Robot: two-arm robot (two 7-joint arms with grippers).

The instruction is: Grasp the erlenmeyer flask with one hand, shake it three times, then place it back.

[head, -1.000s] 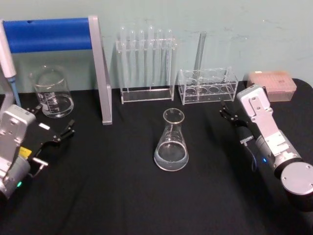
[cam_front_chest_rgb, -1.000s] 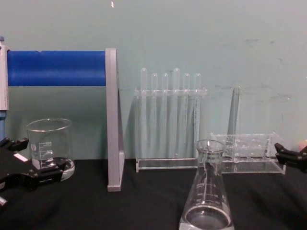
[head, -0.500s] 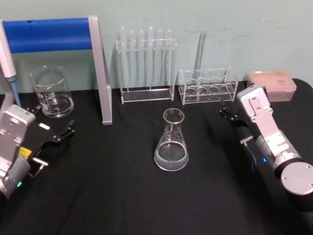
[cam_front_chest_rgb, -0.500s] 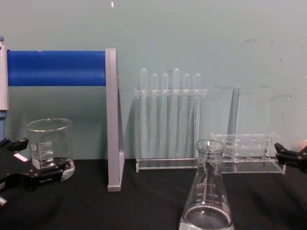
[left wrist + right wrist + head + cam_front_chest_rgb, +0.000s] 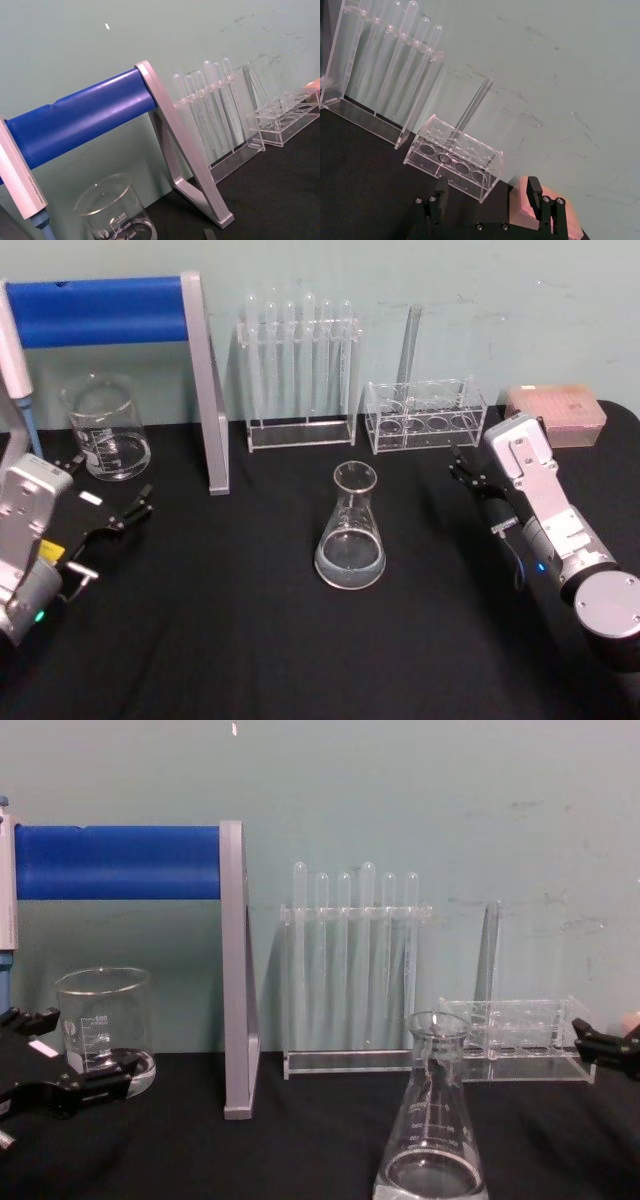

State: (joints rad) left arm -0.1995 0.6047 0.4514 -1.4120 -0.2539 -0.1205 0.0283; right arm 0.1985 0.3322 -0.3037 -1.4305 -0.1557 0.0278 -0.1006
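The erlenmeyer flask [image 5: 351,535] stands upright in the middle of the black table, a little clear liquid in its wide base; the chest view shows the flask [image 5: 430,1140] close and low. My right gripper [image 5: 462,468], the hand on the silver wrist, hovers open to the flask's right and slightly behind it, well apart from it. In the right wrist view this gripper [image 5: 487,192] has its fingers spread with nothing between them. My left gripper [image 5: 110,485] hovers open at the table's left, far from the flask and close to the beaker [image 5: 105,430]. The chest view has the left gripper [image 5: 70,1050] at its left edge.
A stand with a blue bar [image 5: 100,310] and grey leg rises at the back left. A rack of test tubes [image 5: 298,370] and a low clear rack [image 5: 425,415] line the back wall behind the flask. A pink box [image 5: 555,410] sits at the back right.
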